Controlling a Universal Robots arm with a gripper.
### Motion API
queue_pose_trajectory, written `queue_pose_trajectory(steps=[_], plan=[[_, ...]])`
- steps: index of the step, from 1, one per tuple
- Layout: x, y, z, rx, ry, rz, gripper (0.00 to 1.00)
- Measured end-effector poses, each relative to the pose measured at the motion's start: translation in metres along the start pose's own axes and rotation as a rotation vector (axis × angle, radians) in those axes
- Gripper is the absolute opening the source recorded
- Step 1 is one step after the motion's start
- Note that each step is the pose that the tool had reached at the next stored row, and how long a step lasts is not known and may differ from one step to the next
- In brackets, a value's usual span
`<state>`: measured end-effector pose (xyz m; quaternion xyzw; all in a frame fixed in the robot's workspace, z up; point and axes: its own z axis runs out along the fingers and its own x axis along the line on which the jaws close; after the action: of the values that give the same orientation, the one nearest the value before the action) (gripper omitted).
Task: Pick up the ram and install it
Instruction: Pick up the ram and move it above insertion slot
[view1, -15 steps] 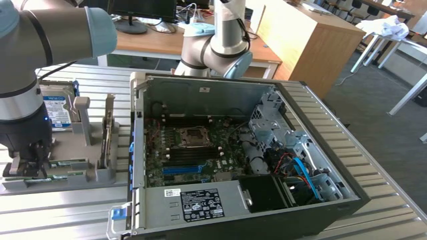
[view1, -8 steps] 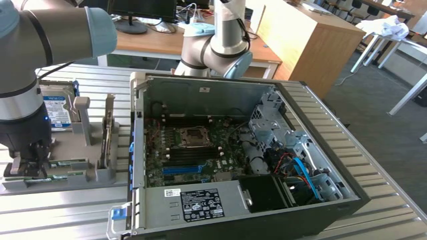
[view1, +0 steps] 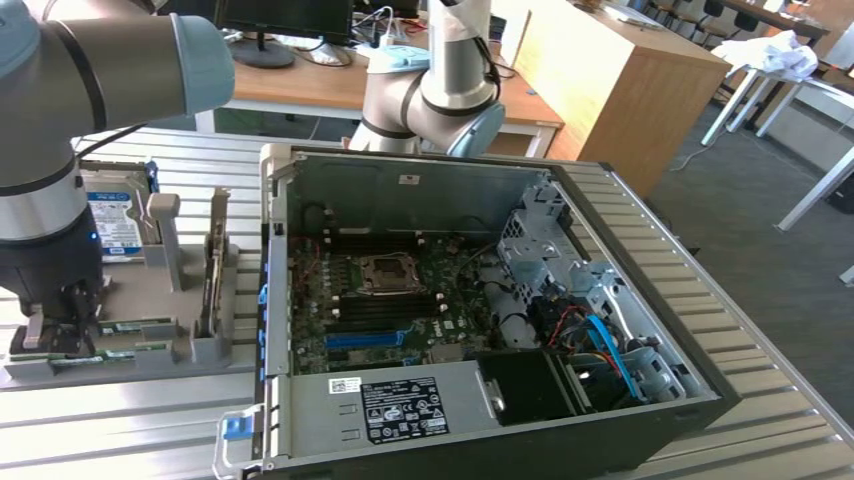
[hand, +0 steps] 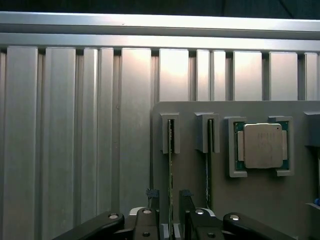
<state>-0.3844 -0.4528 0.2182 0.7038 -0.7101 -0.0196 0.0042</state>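
Observation:
Two rams stand on edge in slots of a grey holder tray (hand: 280, 200). In the wrist view my gripper (hand: 169, 197) is open, one finger (hand: 151, 196) on each side of the ram (hand: 171, 160) nearest the tray's edge, with small gaps to it. The second ram (hand: 209, 160) sits one slot over. In the exterior view the gripper (view1: 60, 335) is down at the tray's end at the exterior view's left, over the green ram (view1: 136, 351). The open computer case (view1: 274, 300) with its motherboard (view1: 387, 300) stands to the exterior view's right.
A square silver processor (hand: 260, 145) rests in a pocket beside the rams. A blue-labelled hard drive (view1: 118, 220) stands at the tray's far side, with grey posts (view1: 214, 270) on the tray between the drive and the case. Everything sits on a slatted metal table (hand: 60, 140).

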Motion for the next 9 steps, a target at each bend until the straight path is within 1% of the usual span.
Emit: queue_pose_trajectory(steps=[9], plan=[[0.0, -0.0075, -0.0003, -0.0002, -0.0043, -0.008, 0.3]])
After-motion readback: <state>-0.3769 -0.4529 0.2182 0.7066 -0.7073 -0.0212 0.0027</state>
